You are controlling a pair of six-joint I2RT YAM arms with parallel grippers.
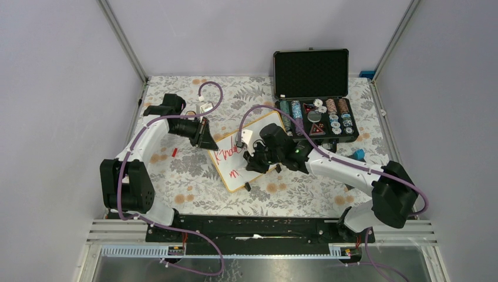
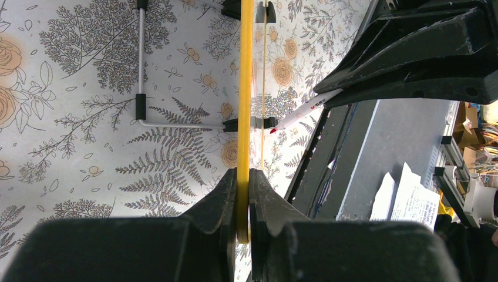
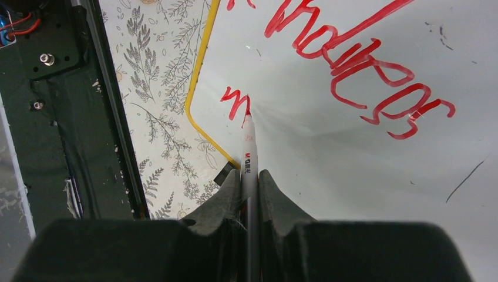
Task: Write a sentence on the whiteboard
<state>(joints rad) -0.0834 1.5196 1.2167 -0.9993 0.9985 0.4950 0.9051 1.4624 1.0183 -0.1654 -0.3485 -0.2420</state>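
The whiteboard (image 1: 249, 154) lies tilted in the middle of the floral table, its rim yellow in the wrist views. My left gripper (image 1: 207, 136) is shut on the board's far-left edge (image 2: 244, 117), seen edge-on. My right gripper (image 1: 256, 163) is shut on a white marker (image 3: 249, 154) with a red tip. The tip touches the board (image 3: 364, 170) at a small red "m" that starts the second line. The sentence (image 3: 358, 70) shows a first line in red, about "Kindness". The marker also shows in the left wrist view (image 2: 302, 111).
An open black case (image 1: 314, 97) with poker chips stands at the back right. A small red piece (image 1: 174, 151) lies left of the board, a blue item (image 1: 358, 154) at the right. A wire stand (image 2: 141, 100) props the board from below. Grey walls enclose the table.
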